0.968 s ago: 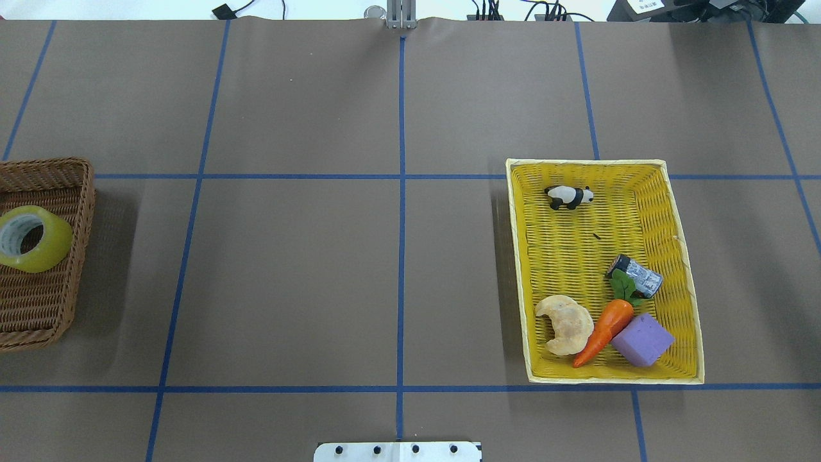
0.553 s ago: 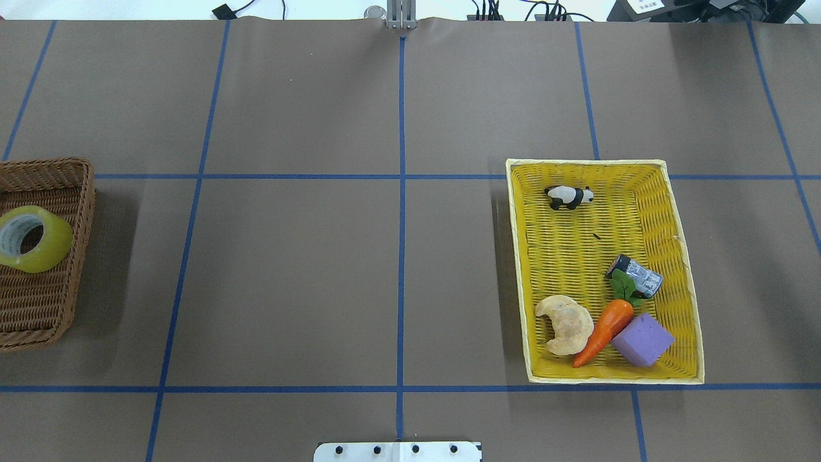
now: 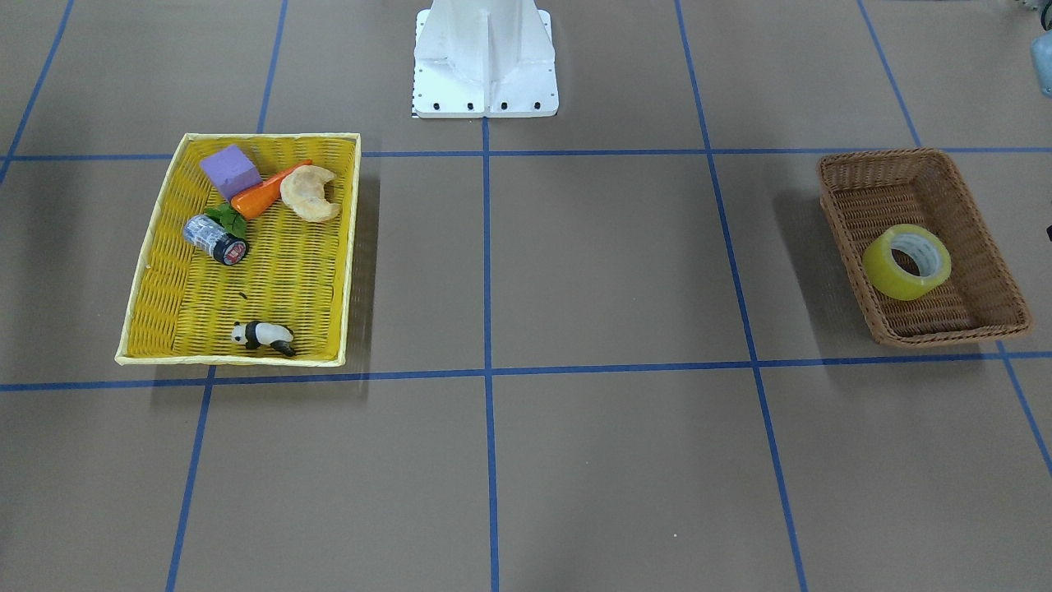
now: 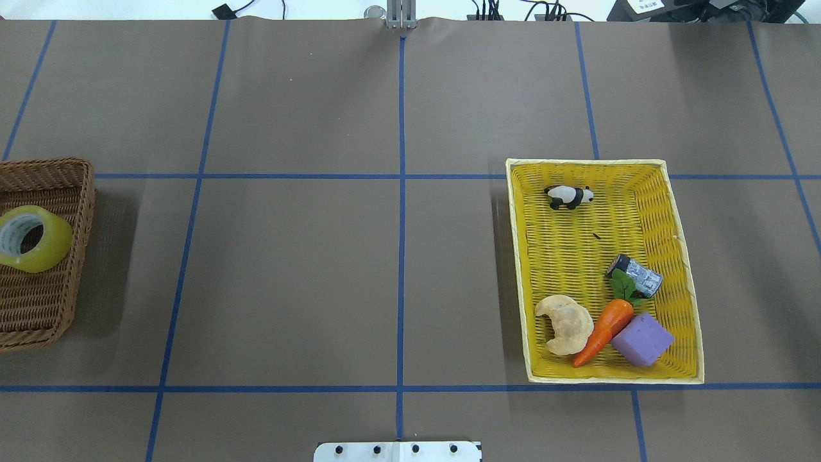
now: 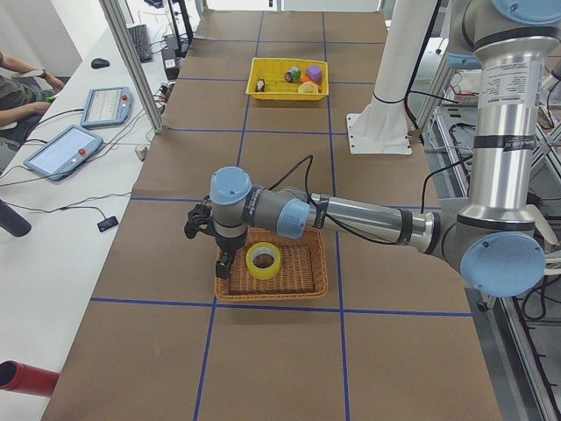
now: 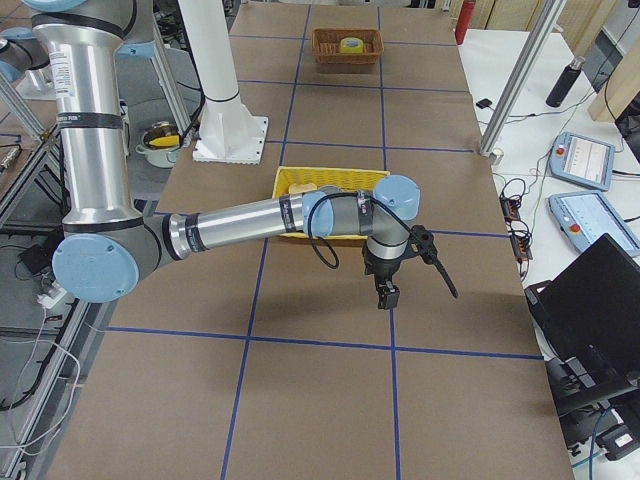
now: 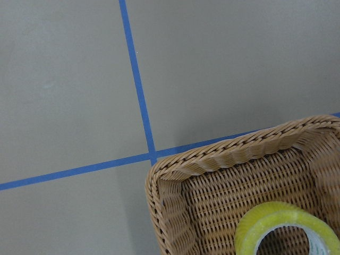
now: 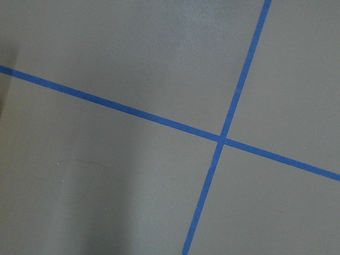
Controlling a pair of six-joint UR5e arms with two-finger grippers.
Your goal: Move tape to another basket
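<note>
The tape [image 3: 886,273] lies tilted in the brown basket [image 3: 883,155] at the left end of the bench [image 3: 608,263], with the left fingers [image 5: 226,263] over that basket's edge and the right fingers [image 6: 385,295] over the bench (open or closed, I cannot tell for either pair).

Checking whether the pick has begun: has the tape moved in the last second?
No. In the overhead view the tape lies just where it did, judged against the rim of the basket.

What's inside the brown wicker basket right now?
Only the yellow tape roll, tilted, in the wicker basket. The weave beneath the roll is covered, so nothing there can be checked.
</note>
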